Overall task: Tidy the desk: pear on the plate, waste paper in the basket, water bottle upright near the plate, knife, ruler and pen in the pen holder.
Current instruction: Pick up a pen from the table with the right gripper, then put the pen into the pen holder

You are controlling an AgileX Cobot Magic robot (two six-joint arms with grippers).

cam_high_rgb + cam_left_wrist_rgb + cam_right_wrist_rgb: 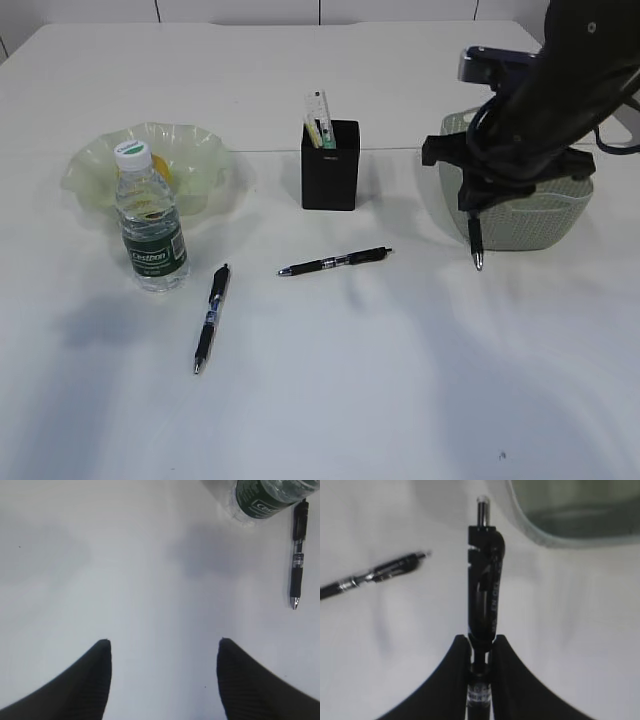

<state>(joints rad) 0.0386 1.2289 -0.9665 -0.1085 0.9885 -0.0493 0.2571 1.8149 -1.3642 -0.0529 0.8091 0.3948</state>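
My right gripper (481,639) is shut on a black pen (482,580). That pen (476,245) hangs upright in front of the green basket (530,215). Two more pens (212,318) (335,262) lie on the white desk (400,380). The black pen holder (330,170) holds the clear ruler (320,115); I cannot make out the knife. The water bottle (150,225) stands upright in front of the wavy plate (200,150), where a bit of yellow pear (163,168) shows. My left gripper (162,645) is open over bare desk, near the bottle (265,500). The waste paper is out of view.
The right arm (560,90) covers much of the basket from the exterior camera. In the left wrist view one lying pen (298,555) is at the right edge. The basket rim (560,537) is at the top right of the right wrist view, another pen (372,573) at the left.
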